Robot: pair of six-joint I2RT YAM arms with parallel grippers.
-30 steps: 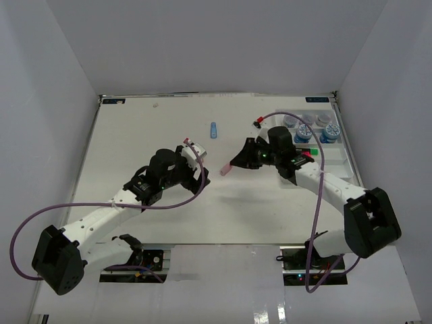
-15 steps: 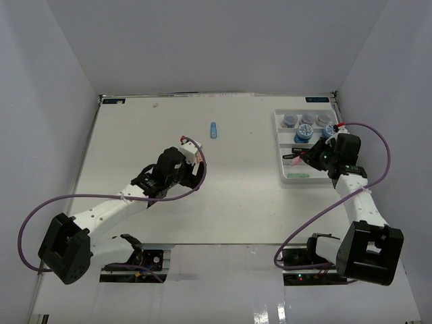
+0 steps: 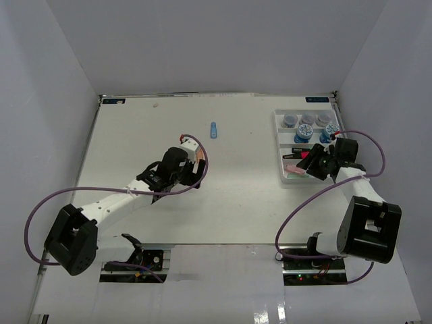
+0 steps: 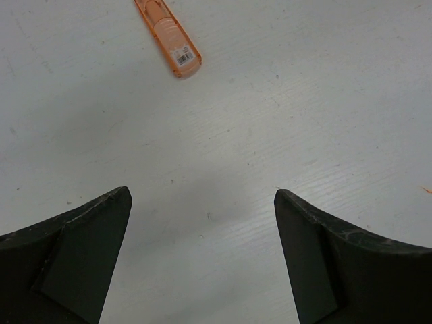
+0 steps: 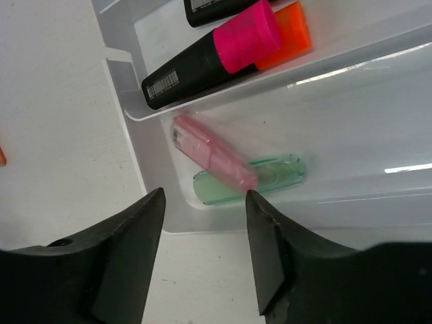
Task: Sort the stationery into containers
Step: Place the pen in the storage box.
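A pastel pink highlighter lies loose in the near section of the white tray, across a pale green one. My right gripper hangs open just above and short of them, holding nothing. One section further hold black highlighters with a pink cap and an orange cap. Several round jars fill the tray's far end. My left gripper stands wide open over bare table, a pastel orange highlighter ahead of it. A blue highlighter lies further back.
White walls close in the table on the left, right and back. The tray sits against the right wall. Purple cables loop from both arms over the near part of the table.
My right arm carried the pink highlighter from mid-table to the tray and opened, letting it drop into the near section. My left arm has come down a little and turned.
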